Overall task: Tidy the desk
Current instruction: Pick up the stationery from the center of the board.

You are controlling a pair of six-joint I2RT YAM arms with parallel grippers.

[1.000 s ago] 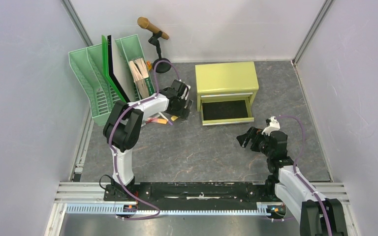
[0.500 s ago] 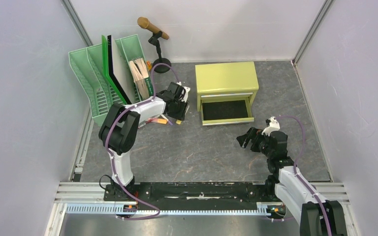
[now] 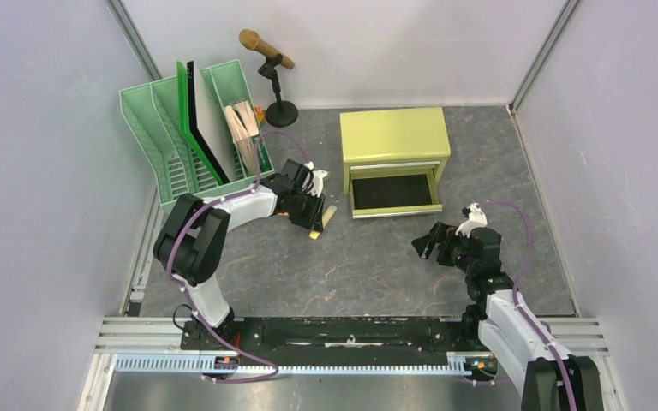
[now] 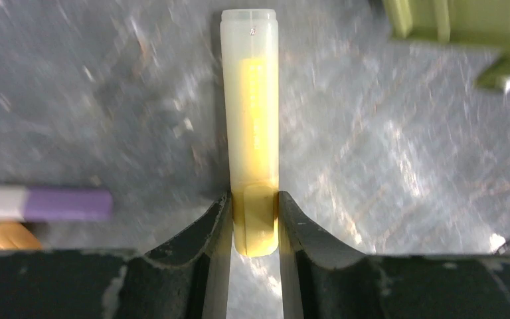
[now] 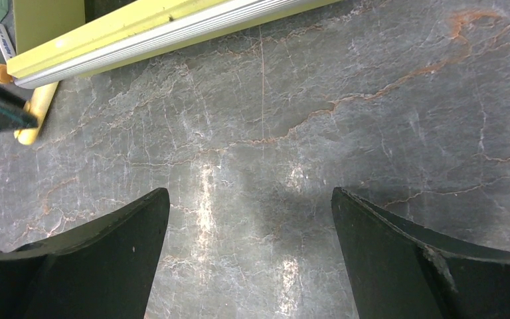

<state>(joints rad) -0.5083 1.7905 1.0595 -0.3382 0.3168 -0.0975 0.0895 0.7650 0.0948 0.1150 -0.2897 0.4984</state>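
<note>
The desk [image 3: 351,265] is a dark grey, veined tabletop. My left gripper [image 3: 312,214] is low over it, left of the yellow-green cabinet [image 3: 394,137], and is shut on the capped end of a yellow highlighter [image 4: 250,100]. The highlighter's pale barrel points away from the jaws [image 4: 255,222]. The same highlighter [image 3: 324,220] pokes out towards the cabinet's open lower drawer [image 3: 392,193]. My right gripper [image 3: 433,242] stands open over bare desk [image 5: 252,133] with nothing between its fingers [image 5: 106,246].
A green file rack [image 3: 180,150] with folders stands at the back left. Beside it is a brown microphone on a black stand [image 3: 267,53]. A purple-and-white pen [image 4: 40,203] and an orange item [image 4: 0,236] lie left of the left gripper.
The left gripper has closed on the yellow highlighter and has drawn back toward the near side, away from the file rack. The right arm has not moved.
</note>
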